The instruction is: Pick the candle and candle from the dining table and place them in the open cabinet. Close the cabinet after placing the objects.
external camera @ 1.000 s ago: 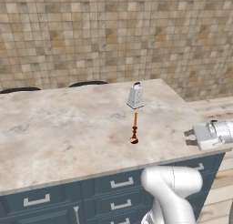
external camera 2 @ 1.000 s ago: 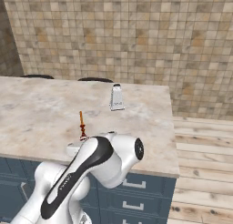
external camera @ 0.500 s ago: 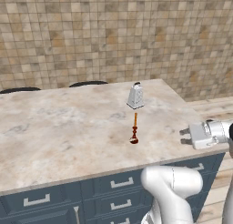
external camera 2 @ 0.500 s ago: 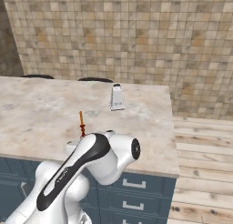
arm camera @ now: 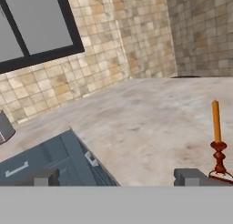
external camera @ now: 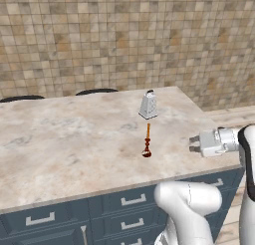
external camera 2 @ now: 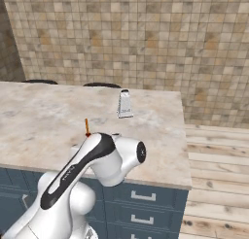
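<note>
Orange candle (external camera: 147, 144) stands upright on the marble surface (external camera: 60, 139), grater (external camera: 148, 104) at its 12 o'clock; end effector (external camera: 191, 144), at 3 o'clock, gapes wide, empty.

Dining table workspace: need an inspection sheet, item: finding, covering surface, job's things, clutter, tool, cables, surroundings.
Surface: dining table, beige marble-look top over dark blue drawers with silver handles.
Job's things: one slender candle stands upright on a dark red flared foot, near the table's front right part. The second candle and the cabinet: nothing seen.
Clutter: grey metal grater upright behind the candle, apart from it.
Tool: tool open, empty, held level at the table's right edge, to the right of the candle and apart from it; the hand view has the candle by one fingertip.
Cables: nothing seen.
Surroundings: tan tiled wall, wood floor, two dark chair tops behind the table.
</note>
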{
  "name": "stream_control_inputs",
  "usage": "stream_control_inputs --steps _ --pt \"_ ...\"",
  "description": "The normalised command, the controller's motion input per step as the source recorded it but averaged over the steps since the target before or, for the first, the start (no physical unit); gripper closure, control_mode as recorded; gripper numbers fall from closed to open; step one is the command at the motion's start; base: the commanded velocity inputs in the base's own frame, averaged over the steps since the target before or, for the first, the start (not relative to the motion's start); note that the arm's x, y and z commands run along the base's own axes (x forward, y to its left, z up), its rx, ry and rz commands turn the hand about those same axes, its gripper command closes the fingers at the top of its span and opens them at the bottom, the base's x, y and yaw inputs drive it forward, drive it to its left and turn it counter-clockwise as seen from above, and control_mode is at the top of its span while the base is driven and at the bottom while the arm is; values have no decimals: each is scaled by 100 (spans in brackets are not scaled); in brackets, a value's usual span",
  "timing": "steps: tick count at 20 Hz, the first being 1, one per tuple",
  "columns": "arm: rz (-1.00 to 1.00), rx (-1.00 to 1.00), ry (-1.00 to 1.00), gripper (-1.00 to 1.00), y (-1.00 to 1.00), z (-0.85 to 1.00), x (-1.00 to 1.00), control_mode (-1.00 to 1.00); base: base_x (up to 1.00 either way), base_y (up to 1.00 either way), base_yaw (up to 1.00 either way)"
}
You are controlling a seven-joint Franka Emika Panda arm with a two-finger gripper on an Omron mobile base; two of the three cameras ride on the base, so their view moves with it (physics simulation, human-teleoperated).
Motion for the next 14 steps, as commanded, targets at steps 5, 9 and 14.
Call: stream_control_inputs --steps 5,9,14 --pt "0 0 0 -100 4 -4 39 -100 0 0 0" --pt "0 0 0 -100 8 -3 39 -100 0 0 0" --pt "0 0 0 -100 18 -12 42 -100 0 0 0"
